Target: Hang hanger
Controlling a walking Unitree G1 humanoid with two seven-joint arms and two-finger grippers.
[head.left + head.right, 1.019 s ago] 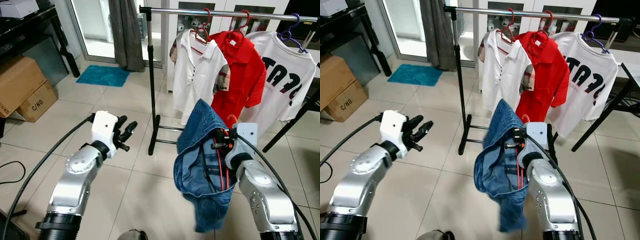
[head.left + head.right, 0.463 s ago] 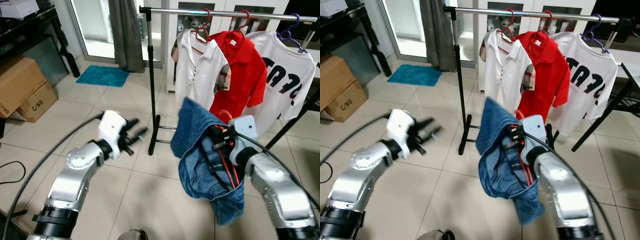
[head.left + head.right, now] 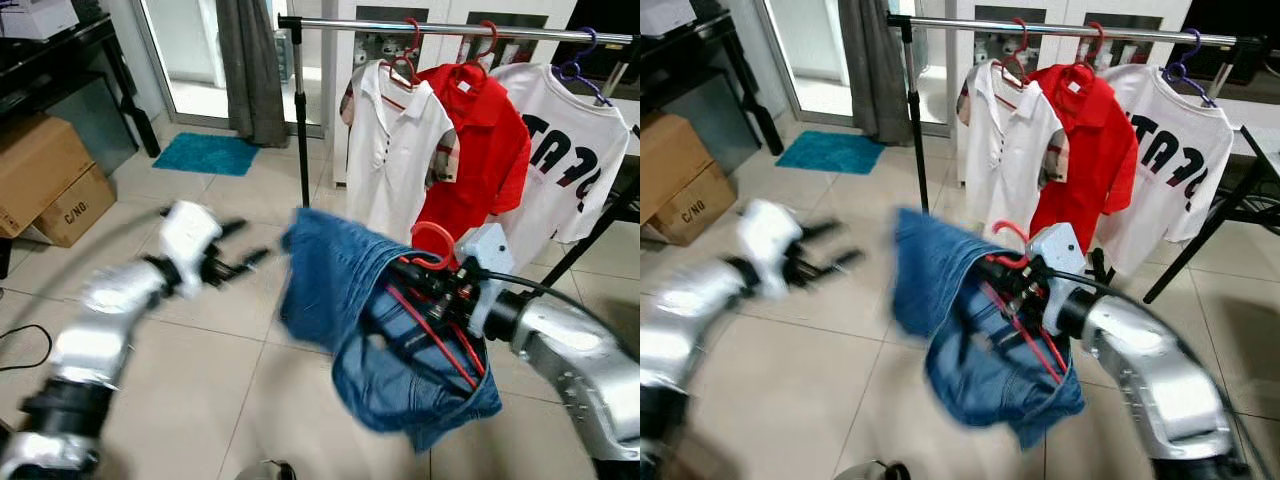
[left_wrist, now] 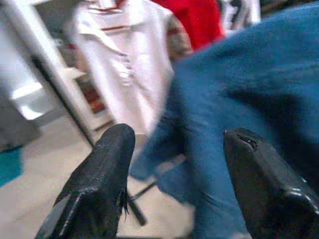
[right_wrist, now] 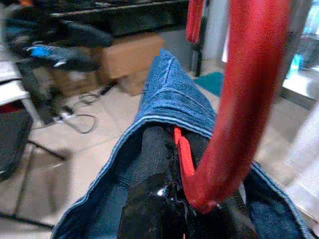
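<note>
The red hanger (image 3: 437, 300), draped with the blue denim garment (image 3: 360, 320), has swung from hanging upright to hanging at a slant, its hook now tipped up toward the clothes rail (image 3: 450, 27) but well below it. The right gripper (image 3: 440, 290) is clamped on its neck and has pushed forward and leftward, so I judge the lift to the rail is starting. The left gripper (image 3: 232, 262), fingers parted and empty, has drifted outward, blurred

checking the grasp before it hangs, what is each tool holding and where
The right tool grips the red hanger near the base of its hook, with the denim garment draped on it. The left tool is open, holding nothing.
</note>
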